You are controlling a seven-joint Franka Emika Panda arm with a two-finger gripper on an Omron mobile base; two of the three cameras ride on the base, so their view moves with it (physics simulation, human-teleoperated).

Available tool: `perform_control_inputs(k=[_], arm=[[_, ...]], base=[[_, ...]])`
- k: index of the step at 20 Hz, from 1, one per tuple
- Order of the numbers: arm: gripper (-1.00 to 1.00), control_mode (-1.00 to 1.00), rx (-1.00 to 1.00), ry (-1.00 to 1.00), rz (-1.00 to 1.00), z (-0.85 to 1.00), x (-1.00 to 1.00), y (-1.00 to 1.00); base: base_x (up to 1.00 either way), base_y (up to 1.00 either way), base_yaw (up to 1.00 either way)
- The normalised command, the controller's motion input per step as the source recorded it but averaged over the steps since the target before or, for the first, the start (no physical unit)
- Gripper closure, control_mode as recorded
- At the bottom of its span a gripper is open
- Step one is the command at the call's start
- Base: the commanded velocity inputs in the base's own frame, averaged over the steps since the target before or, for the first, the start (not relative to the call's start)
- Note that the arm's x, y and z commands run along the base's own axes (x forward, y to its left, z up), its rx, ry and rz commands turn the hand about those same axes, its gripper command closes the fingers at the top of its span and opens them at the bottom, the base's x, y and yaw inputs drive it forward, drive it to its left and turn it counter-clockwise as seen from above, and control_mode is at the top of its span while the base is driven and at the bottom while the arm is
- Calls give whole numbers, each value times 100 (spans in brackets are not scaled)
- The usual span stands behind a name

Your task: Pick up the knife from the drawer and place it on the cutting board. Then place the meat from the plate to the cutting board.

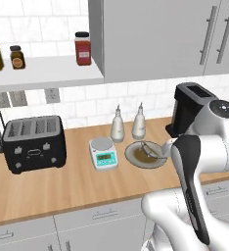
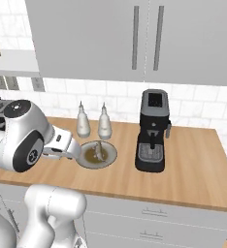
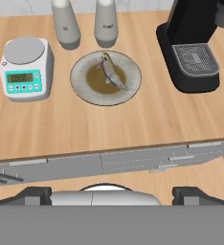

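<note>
Nearest, in the hand view, gripper (image 3: 112,194) with its two dark tips spread wide apart at the bottom, pinching nothing, poised above the front edge of the wooden surface (image 3: 133,124). Just beyond, closed grey drawer fronts (image 3: 147,160) with slim bar handles along the cabinet face; cannot tell which one holds the knife. Further in, on the surface, the round grey-beige plate (image 3: 80,83), a brownish pool at its middle and the meat (image 3: 111,72) lying on it as a narrow grey lump angled across the centre. Left of the plate in the hand view, just beside but apart from it, a white kitchen scale (image 3: 25,67) with a green display. Right of the plate, a black coffee machine (image 3: 193,45) with a grated drip tray. Behind plate and scale, near the tiled wall, two pale bottles (image 1: 118,125) upright side by side. Far to the left in the left base view, a black toaster (image 1: 34,143) on the same surface. Higher up, a shelf (image 1: 48,73) carrying jars, including a red-filled jar (image 1: 82,48), and beside it grey wall cabinets (image 2: 144,38) with long vertical handles.
</note>
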Motion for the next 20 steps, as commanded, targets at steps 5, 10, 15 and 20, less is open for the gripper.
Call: perform_control_inputs(k=[5,10,15,20], arm=[[-100,100,0,0,0,0,0,0],[-100,-100,0,0,1,0,14,0],[-100,-100,0,0,5,0,81,0],[-100,-100,-3,9,7,-42,92,0]], base=[[0,0,0],[11,0,0],[0,0,0],[0,0,0]])
